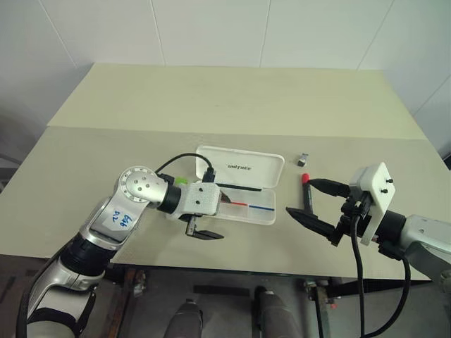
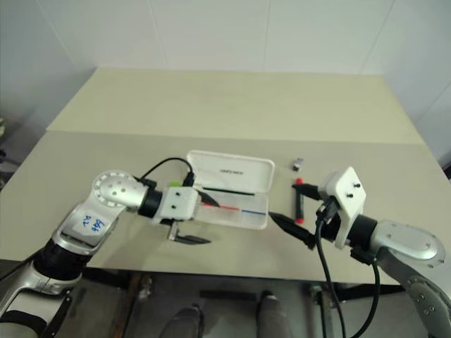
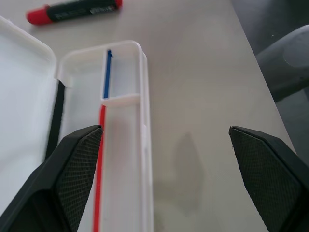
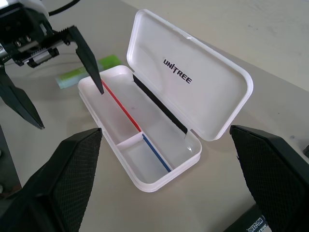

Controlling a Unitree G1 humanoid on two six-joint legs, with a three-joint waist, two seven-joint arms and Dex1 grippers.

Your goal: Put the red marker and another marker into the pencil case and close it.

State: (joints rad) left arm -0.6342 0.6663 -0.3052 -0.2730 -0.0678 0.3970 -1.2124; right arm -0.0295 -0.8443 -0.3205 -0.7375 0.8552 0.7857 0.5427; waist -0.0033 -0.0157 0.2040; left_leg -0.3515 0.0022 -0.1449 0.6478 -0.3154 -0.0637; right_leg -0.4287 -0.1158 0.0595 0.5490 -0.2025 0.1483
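The pencil case (image 4: 145, 140) lies open near the front edge of the table (image 1: 232, 98), lid tipped back with its lettering showing, tray empty; the red and blue stripes run along the bottom and a divider walls off a short compartment at one end; nothing has gone in yet. The left gripper (image 1: 201, 231) hovers over the near rim of the tray at its left end, jaws spread wide and carrying nothing; it seems placed to work on that side, since the green marker (image 4: 87, 72) lies on the table just beyond the case's left end, partly hidden behind that arm in the head views. The red marker (image 1: 306, 190) rests on the table to the right of the case, apart from it, red cap toward the far side; the right gripper (image 1: 310, 201) hangs close by it, fingers released and wide, though whether it is directly over the barrel is hard to judge. A small dark object (image 1: 303, 160) sits beyond the marker.
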